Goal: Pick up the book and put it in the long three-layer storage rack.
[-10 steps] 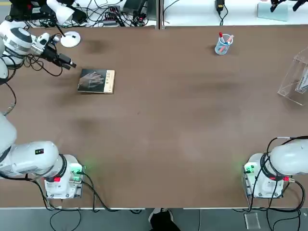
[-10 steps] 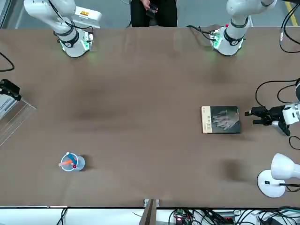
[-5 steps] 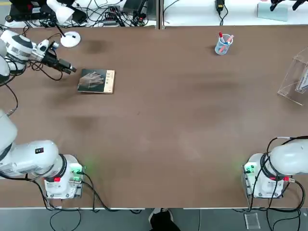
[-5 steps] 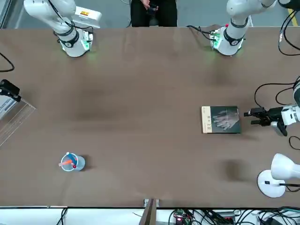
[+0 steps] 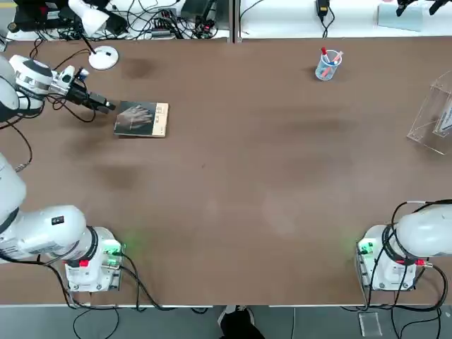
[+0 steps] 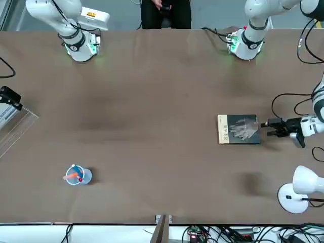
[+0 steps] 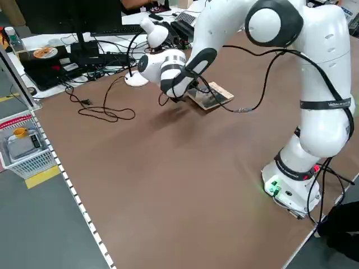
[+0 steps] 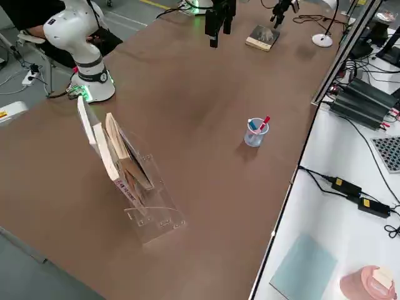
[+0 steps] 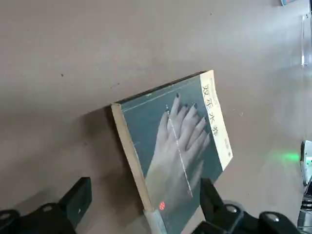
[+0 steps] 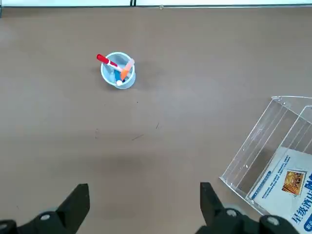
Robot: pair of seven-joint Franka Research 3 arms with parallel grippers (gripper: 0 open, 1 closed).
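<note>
Left fingers point(image 9: 78, 204) spread wide, the book point(image 9: 173, 158) flat just beyond them.

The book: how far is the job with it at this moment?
Nothing is finished: the book lies flat on the table, far from the clear storage rack at the opposite edge. In hand: the left gripper is open, at the book's edge, not gripping. Left: grasp, lift, carry across, place in the rack. The right gripper hangs open, idle.
</note>
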